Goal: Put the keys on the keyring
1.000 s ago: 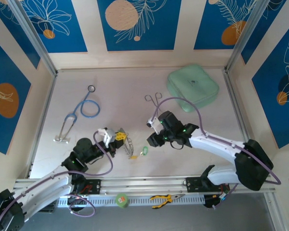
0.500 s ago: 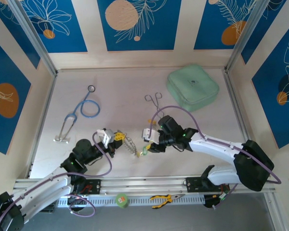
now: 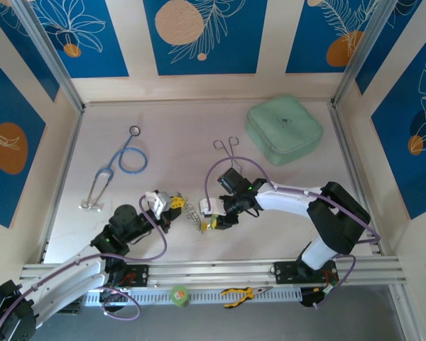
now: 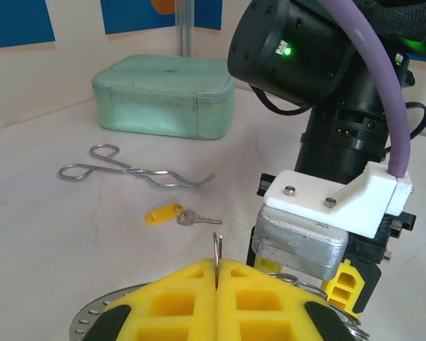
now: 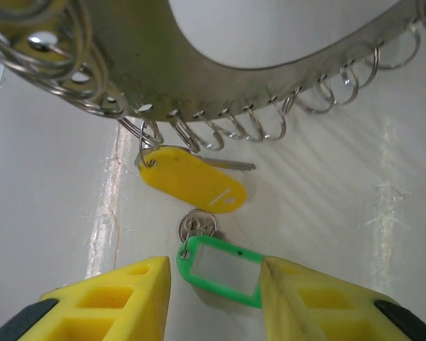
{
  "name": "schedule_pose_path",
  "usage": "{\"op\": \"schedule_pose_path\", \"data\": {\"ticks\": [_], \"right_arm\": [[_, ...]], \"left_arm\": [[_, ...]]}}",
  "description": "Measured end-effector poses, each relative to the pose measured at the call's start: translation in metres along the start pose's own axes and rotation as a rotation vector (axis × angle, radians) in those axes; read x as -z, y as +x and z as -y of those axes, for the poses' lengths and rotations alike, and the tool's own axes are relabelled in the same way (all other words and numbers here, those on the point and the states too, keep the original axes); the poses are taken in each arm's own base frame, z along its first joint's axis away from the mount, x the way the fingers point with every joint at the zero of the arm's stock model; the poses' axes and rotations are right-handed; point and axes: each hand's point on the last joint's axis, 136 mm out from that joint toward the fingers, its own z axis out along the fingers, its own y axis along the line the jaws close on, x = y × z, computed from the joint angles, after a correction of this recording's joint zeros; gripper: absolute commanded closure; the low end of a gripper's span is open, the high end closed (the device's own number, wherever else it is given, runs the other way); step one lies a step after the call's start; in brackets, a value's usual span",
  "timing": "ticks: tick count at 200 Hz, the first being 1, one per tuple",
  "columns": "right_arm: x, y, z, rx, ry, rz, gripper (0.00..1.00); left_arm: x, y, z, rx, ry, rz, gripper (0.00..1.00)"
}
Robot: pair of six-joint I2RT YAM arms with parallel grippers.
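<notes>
My left gripper (image 3: 175, 205) is shut on the keyring (image 3: 192, 214), holding it up on edge. In the left wrist view the yellow fingers (image 4: 177, 295) pinch a thin wire ring, with the keyring's rim (image 4: 91, 321) below. My right gripper (image 5: 216, 295) is open and low over the table, its fingers on either side of a green-tagged key (image 5: 224, 266). The tag's far end touches one finger. Above it the keyring (image 5: 255, 82) shows its fringe of small rings, and a yellow-tagged key (image 5: 192, 179) hangs from one. Another yellow-tagged key (image 4: 172, 214) lies loose on the table.
Silver forceps (image 3: 227, 147) lie behind the right arm, and a pale green case (image 3: 284, 130) sits at the back right. A blue stethoscope (image 3: 124, 162) lies at the left. Pliers (image 3: 241, 293) and a green roll (image 3: 179, 294) rest on the front rail.
The right arm has swung left and down, so its open gripper now straddles the green-tagged key beside the keyring. The left arm and keyring have barely moved.
</notes>
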Motion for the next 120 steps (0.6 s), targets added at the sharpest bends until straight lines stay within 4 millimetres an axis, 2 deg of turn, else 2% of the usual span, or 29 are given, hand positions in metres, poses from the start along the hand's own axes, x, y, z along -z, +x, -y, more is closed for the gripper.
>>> {"op": "schedule_pose_path", "data": {"ticks": [77, 120], "right_arm": [[-0.011, 0.003, -0.014, 0.012, -0.088, -0.052, 0.67], [-0.018, 0.004, -0.01, 0.011, -0.092, -0.074, 0.71]], "left_arm": [[0.005, -0.009, -0.003, -0.007, -0.027, 0.034, 1.0], [0.011, -0.017, -0.007, -0.014, -0.055, 0.07, 1.0]]}}
